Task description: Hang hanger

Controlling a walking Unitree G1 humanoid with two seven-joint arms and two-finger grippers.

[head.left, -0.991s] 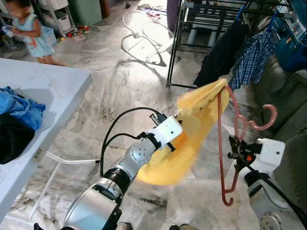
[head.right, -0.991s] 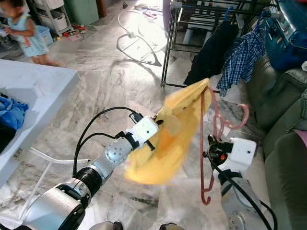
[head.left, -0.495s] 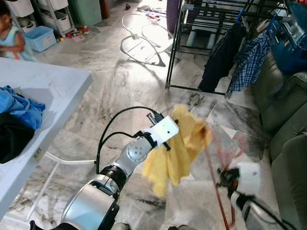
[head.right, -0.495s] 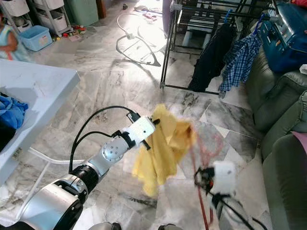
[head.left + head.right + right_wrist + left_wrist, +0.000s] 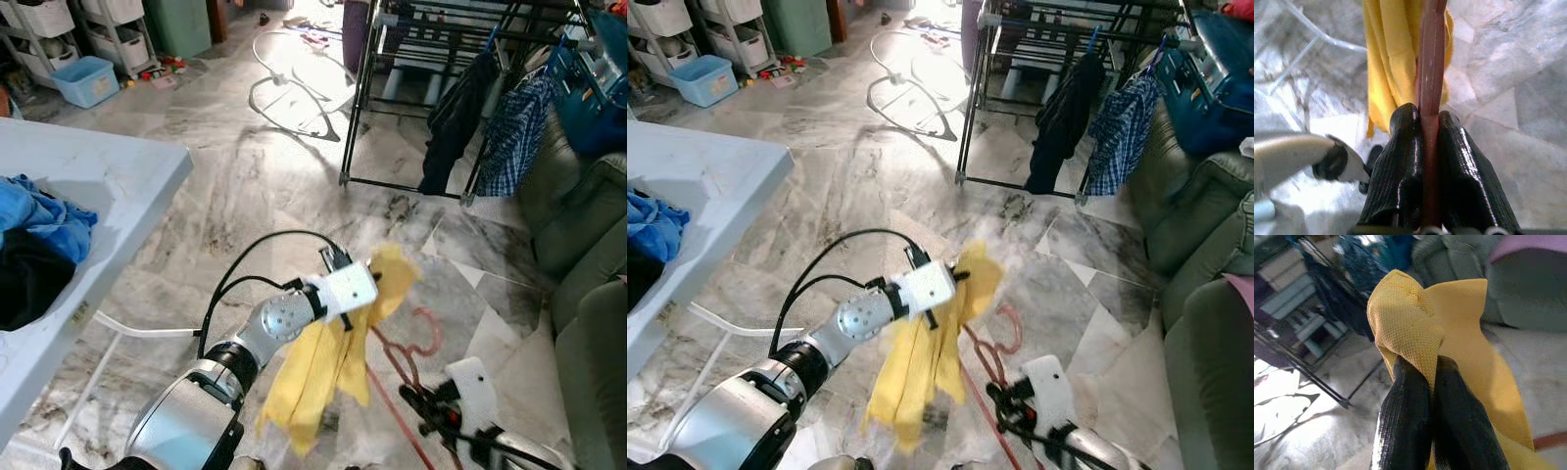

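Left gripper [image 5: 1431, 377] pinches the top of a yellow cloth [image 5: 323, 362], which hangs down above the marble floor [image 5: 245, 176]. Low on the right, the right gripper [image 5: 1426, 122] is clamped on a red hanger [image 5: 407, 343]; its hook lies just beside the cloth. A black drying rack [image 5: 431, 20] with a dark garment [image 5: 446, 108] and a checked shirt [image 5: 511, 127] stands well apart, farther ahead. A white table [image 5: 88, 186] with blue clothes [image 5: 39, 215] is on the left, a sofa [image 5: 578, 215] on the right.
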